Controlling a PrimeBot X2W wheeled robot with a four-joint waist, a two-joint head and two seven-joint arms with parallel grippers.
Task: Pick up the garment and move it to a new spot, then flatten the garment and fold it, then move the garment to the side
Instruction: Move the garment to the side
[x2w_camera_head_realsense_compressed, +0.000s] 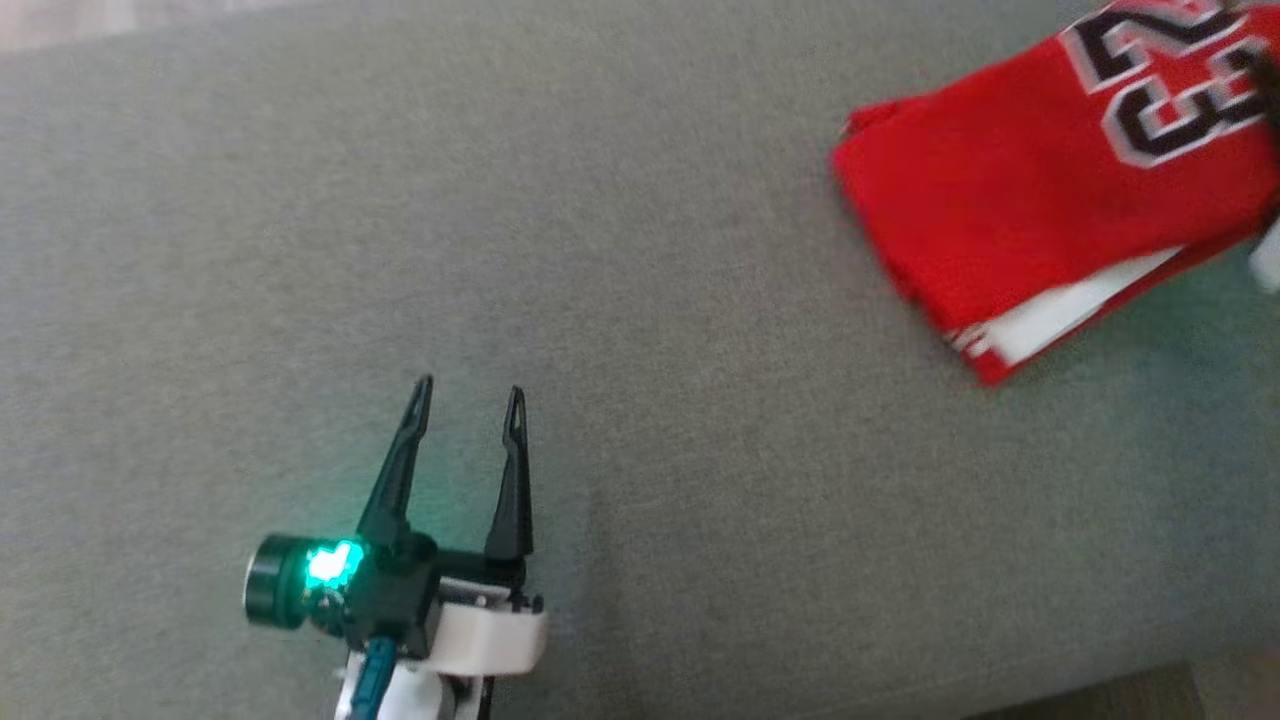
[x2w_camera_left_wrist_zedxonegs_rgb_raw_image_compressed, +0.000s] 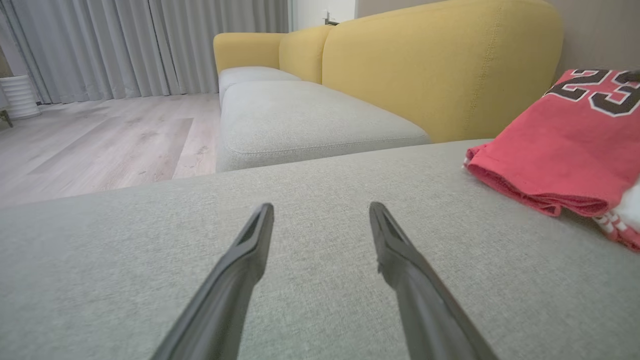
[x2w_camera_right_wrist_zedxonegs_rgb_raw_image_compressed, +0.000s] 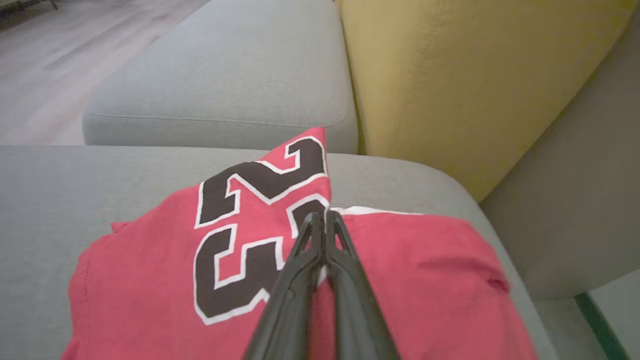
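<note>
The garment (x2w_camera_head_realsense_compressed: 1040, 190) is a folded red jersey with black, white-edged numbers, lying at the far right of the grey cushion (x2w_camera_head_realsense_compressed: 600, 250). In the right wrist view my right gripper (x2w_camera_right_wrist_zedxonegs_rgb_raw_image_compressed: 322, 216) has its fingers pressed together on the garment (x2w_camera_right_wrist_zedxonegs_rgb_raw_image_compressed: 150, 260), at the edge of its top fold beside the numbers. My left gripper (x2w_camera_head_realsense_compressed: 470, 392) stands open low on the left of the cushion, well away from the garment, with nothing between its fingers. The left wrist view has that gripper (x2w_camera_left_wrist_zedxonegs_rgb_raw_image_compressed: 320, 210) over bare cushion, with the garment (x2w_camera_left_wrist_zedxonegs_rgb_raw_image_compressed: 560, 145) off to its right.
A yellow sofa backrest (x2w_camera_left_wrist_zedxonegs_rgb_raw_image_compressed: 440, 65) rises behind the cushion, and a second grey seat (x2w_camera_left_wrist_zedxonegs_rgb_raw_image_compressed: 310, 120) lies beyond it. Wooden floor (x2w_camera_left_wrist_zedxonegs_rgb_raw_image_compressed: 100, 140) and grey curtains (x2w_camera_left_wrist_zedxonegs_rgb_raw_image_compressed: 125, 45) lie farther off. The cushion's edge drops away just right of the garment (x2w_camera_right_wrist_zedxonegs_rgb_raw_image_compressed: 515, 280).
</note>
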